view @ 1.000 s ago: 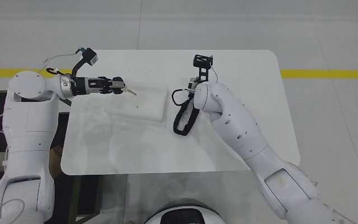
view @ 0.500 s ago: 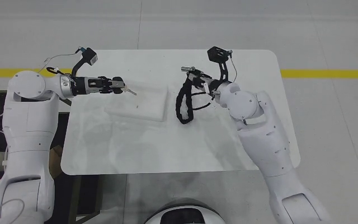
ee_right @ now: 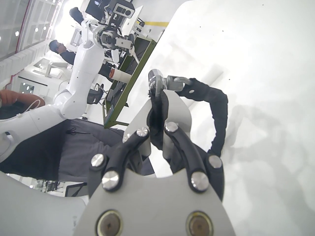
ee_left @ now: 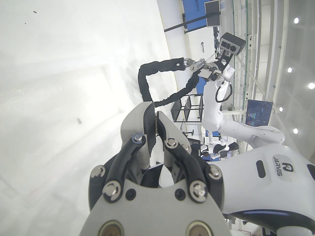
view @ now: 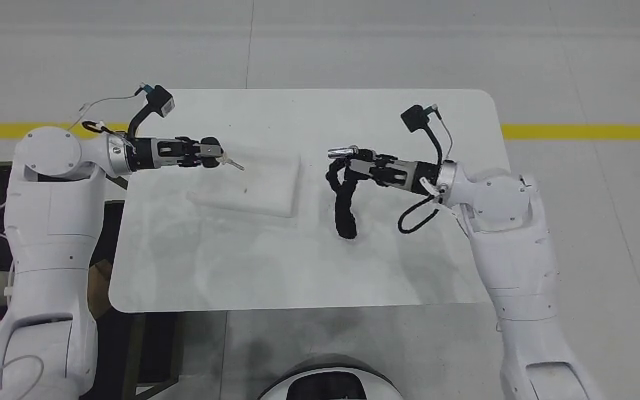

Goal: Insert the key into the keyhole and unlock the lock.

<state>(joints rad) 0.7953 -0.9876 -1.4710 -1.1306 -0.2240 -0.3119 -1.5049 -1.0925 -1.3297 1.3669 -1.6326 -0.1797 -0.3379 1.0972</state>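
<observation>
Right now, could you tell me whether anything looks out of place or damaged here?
Nothing stands out. The left hand grips the key, the right hand holds the lock, and its black cable hangs in a loop.

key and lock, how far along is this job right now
Done: the left gripper is shut on the key, and the right gripper is shut on the lock, whose black loop hangs down. In hand: the two are held apart above the table, with the lock's metal end turned toward the key. Left: bringing them together, inserting the key and turning it.
</observation>
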